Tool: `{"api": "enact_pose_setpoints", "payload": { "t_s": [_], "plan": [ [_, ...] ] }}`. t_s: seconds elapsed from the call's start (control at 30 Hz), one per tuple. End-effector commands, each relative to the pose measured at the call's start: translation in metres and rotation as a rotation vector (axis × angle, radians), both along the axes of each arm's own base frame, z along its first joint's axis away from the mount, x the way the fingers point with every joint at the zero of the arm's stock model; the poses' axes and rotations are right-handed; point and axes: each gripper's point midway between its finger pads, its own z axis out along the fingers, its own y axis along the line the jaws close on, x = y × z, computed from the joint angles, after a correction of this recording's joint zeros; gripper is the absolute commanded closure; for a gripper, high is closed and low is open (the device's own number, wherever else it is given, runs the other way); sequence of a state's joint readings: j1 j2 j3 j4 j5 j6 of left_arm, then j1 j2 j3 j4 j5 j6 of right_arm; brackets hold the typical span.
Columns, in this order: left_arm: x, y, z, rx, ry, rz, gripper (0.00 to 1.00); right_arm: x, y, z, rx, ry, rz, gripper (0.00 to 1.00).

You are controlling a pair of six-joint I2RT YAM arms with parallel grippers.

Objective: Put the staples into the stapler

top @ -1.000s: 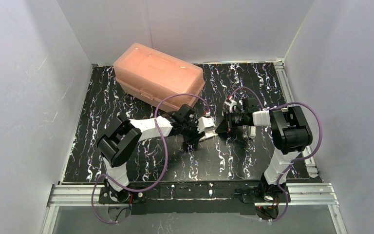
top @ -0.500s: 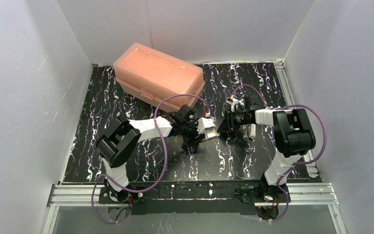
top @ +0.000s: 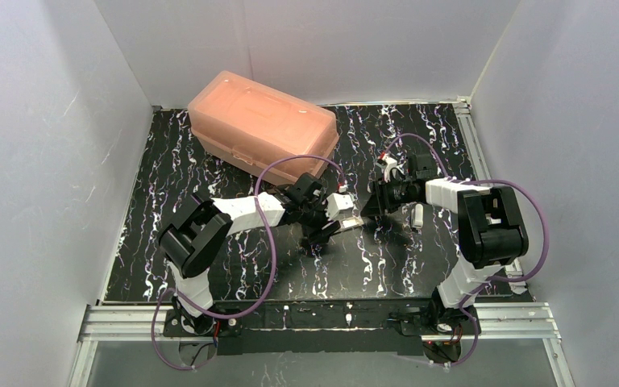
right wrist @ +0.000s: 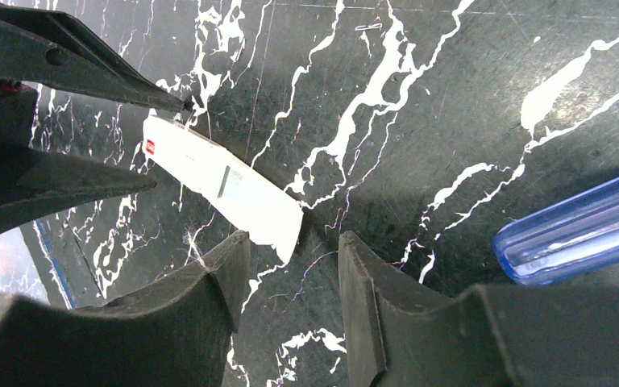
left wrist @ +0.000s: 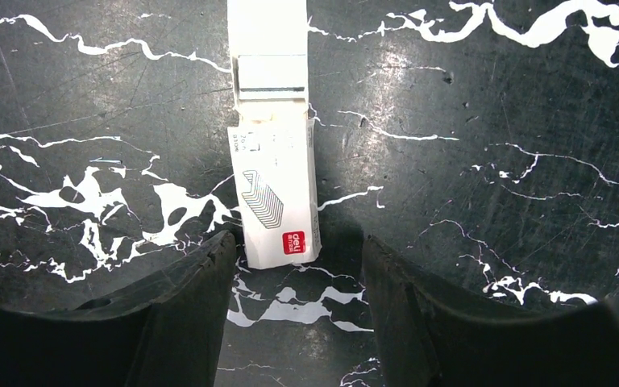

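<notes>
The white staples box lies flat on the black marbled table, its inner tray slid partly out at the far end with a grey strip of staples showing. My left gripper is open, its fingertips on either side of the box's near end and not pressing it. From the other side my right gripper is open too, with the box's other end just ahead of its fingertips. A translucent blue stapler lies to the right of the right gripper. In the top view both grippers face each other over the box.
A closed pink plastic case stands at the back left of the table. White walls close in three sides, and a metal rail runs along the right edge. The left gripper's fingers show in the right wrist view.
Both grippers have opened and released the staples box, which now rests on the table. The right arm has drawn back slightly to the right.
</notes>
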State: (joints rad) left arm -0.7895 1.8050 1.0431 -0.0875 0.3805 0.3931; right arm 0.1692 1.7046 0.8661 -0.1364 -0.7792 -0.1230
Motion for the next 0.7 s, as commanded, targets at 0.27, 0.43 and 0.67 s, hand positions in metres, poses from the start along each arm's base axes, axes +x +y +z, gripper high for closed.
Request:
{"api": "enact_pose_setpoints", "payload": {
  "t_s": [0.27, 0.43, 0.67],
  "plan": [
    [-0.004, -0.004, -0.016, 0.029, 0.089, 0.018, 0.55, 0.006, -0.002, 0.014, -0.021, -0.085, 0.021, 0.46],
    [-0.008, 0.002, -0.018, 0.048, 0.095, 0.015, 0.63, 0.005, 0.004, 0.006, -0.035, -0.076, 0.03, 0.43],
    [-0.016, 0.015, -0.013, 0.073, 0.089, 0.012, 0.69, 0.011, -0.005, 0.023, -0.098, -0.143, 0.039, 0.43]
  ]
}}
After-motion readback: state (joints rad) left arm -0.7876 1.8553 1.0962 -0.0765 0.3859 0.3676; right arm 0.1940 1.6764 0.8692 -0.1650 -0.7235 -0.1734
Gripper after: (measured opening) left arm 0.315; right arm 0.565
